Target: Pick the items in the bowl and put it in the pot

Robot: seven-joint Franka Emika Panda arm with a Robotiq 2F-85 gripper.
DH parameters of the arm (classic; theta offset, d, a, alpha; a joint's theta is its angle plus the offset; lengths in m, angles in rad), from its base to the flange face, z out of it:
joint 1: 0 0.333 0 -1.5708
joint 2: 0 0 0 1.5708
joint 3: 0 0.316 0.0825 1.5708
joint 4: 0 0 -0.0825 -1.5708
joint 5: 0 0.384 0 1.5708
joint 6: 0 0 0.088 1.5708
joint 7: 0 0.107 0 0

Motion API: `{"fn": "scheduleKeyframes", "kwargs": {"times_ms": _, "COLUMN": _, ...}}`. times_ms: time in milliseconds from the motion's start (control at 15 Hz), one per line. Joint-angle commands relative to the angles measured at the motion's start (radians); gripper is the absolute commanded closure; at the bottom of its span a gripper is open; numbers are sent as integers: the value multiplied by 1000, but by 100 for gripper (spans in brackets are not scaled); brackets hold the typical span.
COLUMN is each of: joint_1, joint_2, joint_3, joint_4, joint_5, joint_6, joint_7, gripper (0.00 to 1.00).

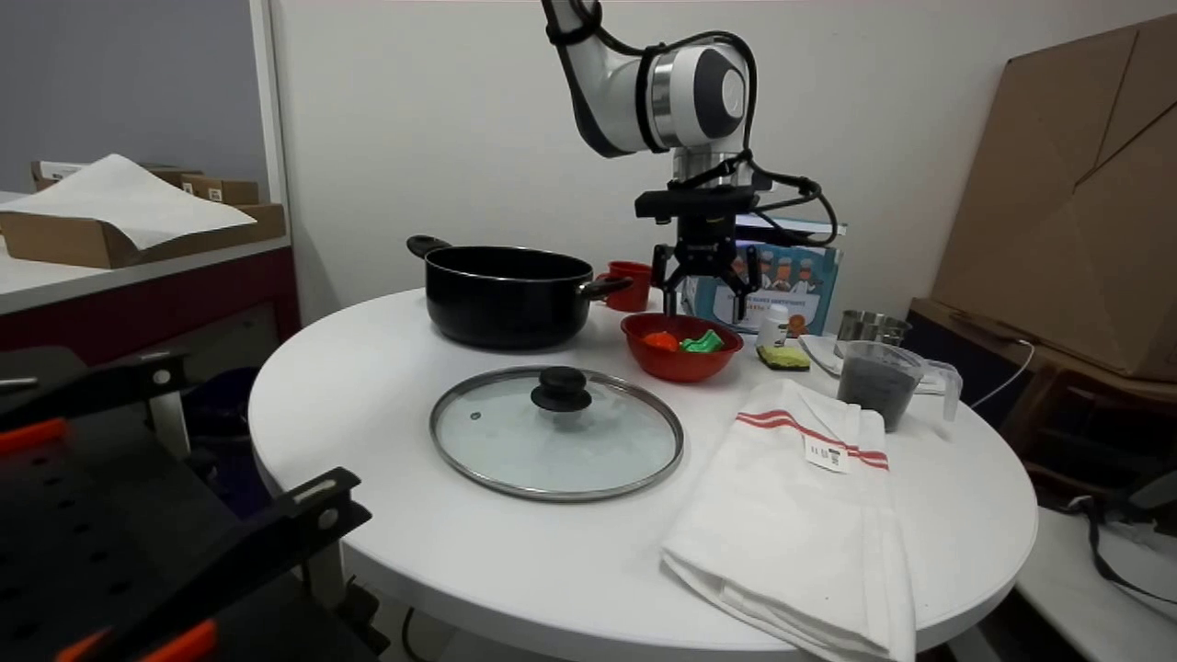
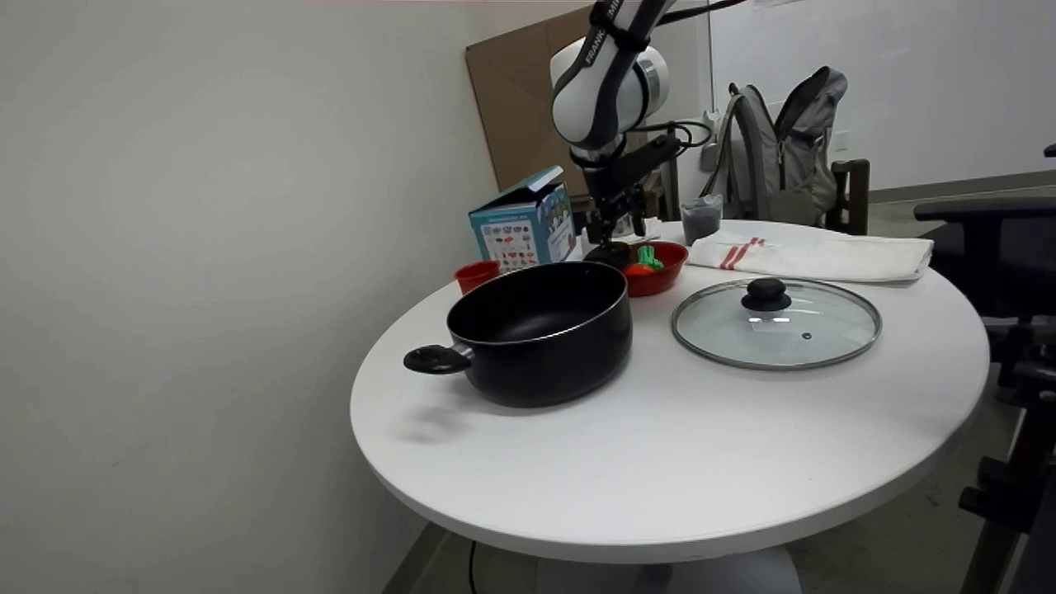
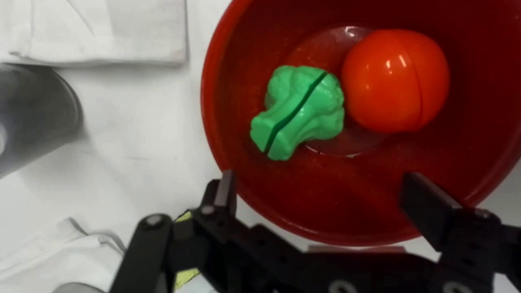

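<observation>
Here, the tool (image 3: 319, 190) is spread; in the wrist view the broccoli (image 3: 307, 110) lies higher, its long axis going toward upper right.

Bent robot arm (image 1: 682, 97), hand (image 1: 704, 305) pointing down, fingers (image 3: 427, 209) spread wide

"FRANK" can be read along the robot arm (image 2: 606, 87).
</observation>
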Motion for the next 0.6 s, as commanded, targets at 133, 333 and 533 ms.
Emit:
{"fn": "scheduleKeyframes", "kwargs": {"times_ms": 133, "joint_1": -34, "joint_2": 78, "joint_3": 6, "joint_4": 123, "joint_5": 62, "joint_6": -72, "joint_7": -2, "gripper": 0}}
{"fn": "scheduleKeyframes", "kwargs": {"times_ms": 333, "joint_1": -41, "joint_2": 98, "joint_3": 8, "joint_4": 146, "joint_5": 75, "joint_6": -96, "joint_7": -1, "gripper": 0}}
{"fn": "scheduleKeyframes", "kwargs": {"times_ms": 533, "joint_1": -39, "joint_2": 109, "joint_3": 9, "joint_4": 164, "joint_5": 81, "joint_6": -112, "joint_7": 1, "gripper": 0}}
